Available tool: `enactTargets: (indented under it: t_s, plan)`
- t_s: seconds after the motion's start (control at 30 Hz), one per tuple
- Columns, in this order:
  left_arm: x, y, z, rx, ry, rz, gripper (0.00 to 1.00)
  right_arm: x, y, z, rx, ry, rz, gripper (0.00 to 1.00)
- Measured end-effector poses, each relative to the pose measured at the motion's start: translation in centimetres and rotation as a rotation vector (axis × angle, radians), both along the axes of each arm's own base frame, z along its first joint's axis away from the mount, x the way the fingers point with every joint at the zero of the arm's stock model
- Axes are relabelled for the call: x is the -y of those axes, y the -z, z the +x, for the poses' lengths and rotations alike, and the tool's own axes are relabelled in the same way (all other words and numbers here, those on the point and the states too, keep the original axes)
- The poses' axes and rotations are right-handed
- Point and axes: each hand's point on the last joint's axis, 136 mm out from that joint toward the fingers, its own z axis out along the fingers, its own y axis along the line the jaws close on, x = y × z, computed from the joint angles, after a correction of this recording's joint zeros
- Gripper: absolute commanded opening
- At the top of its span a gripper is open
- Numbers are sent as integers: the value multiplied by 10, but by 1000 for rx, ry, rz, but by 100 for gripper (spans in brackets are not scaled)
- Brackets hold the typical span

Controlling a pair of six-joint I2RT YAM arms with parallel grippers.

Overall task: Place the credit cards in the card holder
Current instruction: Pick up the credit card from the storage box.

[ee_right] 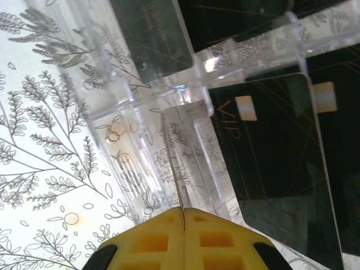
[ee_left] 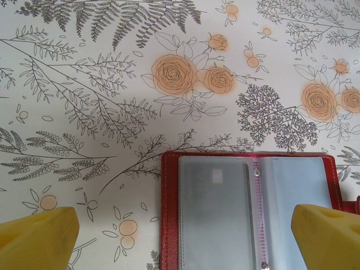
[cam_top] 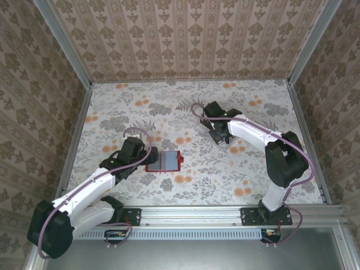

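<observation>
Hidden under right arm: in the top view the right gripper [cam_top: 220, 138] covers the tray and the cards; the clear plastic there cannot be made out against the floral table [cam_top: 253, 174].
Clear tray: the right wrist view shows the clear tray [ee_right: 140, 135] close up, its see-through walls and dividers blurring the pattern beneath.
Credit cards: black credit cards [ee_right: 270, 157] stand in the tray slots, a little right of mid-table. One shows a pale chip and "VIP"; the rest are cut off at the frame's top and right edges.
Right gripper state: the right gripper [ee_right: 184, 225] has its yellow fingers clamped together with no gap.
Pinched card: a thin pale edge, the pinched card [ee_right: 172, 163], runs straight into the finger seam. It is seen edge-on, so its face is hidden and it reads as a card only by that edge.
Card holder: the red card holder [cam_top: 163, 160] lies open and flat near the table's middle, just beside the left gripper [cam_top: 144, 157].
Card holder detail: the left wrist view shows the card holder [ee_left: 214, 214] with greyish pockets either side of a pink spine; its lower part is cut off.
Left gripper state: the left gripper [ee_left: 183, 239] is spread wide, grasping nothing, its yellow fingertips [ee_left: 36, 239] at the two bottom corners of the view.
Height: the left fingertips are clear above the table.
</observation>
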Motion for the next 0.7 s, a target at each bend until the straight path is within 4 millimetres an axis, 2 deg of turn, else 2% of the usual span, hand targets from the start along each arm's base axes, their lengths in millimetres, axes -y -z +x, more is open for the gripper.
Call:
enactTargets:
  t_s: [0.4, 0.7]
  plan:
    - [1, 0, 0, -2, 5, -5, 100, -15, -9, -4, -12, -63, 24, 0]
    - [1, 0, 0, -2, 5, -4, 100, -16, -37, -5, 53, -51, 77, 0]
